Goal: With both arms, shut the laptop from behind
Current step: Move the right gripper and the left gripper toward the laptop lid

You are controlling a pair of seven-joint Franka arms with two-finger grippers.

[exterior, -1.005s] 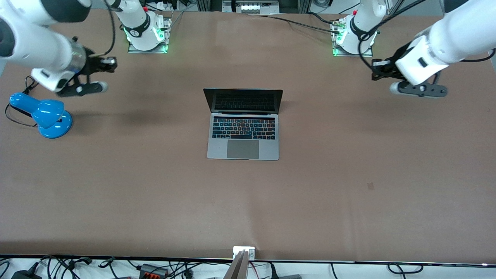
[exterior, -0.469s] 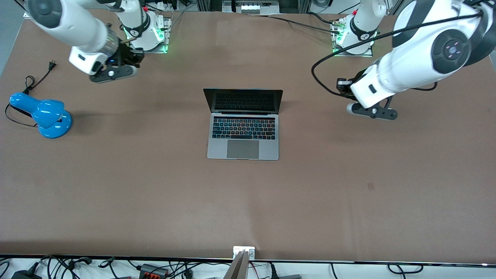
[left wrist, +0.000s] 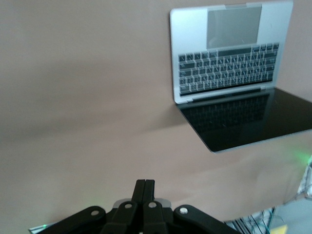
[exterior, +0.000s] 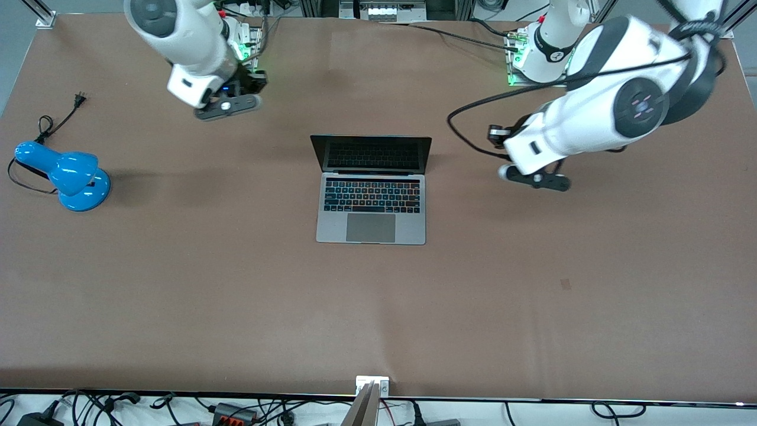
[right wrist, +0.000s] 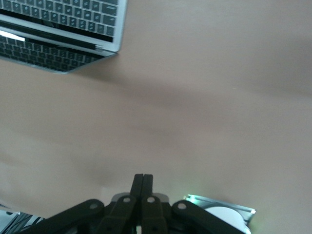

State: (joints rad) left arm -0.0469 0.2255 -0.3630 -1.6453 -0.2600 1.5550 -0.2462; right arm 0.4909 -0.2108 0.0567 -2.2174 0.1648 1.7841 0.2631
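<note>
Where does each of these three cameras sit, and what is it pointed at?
Front view: high across the table, facing both arms, the open laptop and a blue lamp.
Left wrist view: on the left arm; shut left gripper, laptop.
Right wrist view: on the right arm; shut right gripper, laptop's corner.
All share the laptop.

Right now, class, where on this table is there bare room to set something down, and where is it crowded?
The widest bare stretch lies between the open laptop and the table's edge nearest the front camera. Bare surface also separates laptop from blue lamp. Crowding comes from overhead: the shut right gripper hangs over the table near its base, the shut left gripper over the table beside the laptop.
</note>
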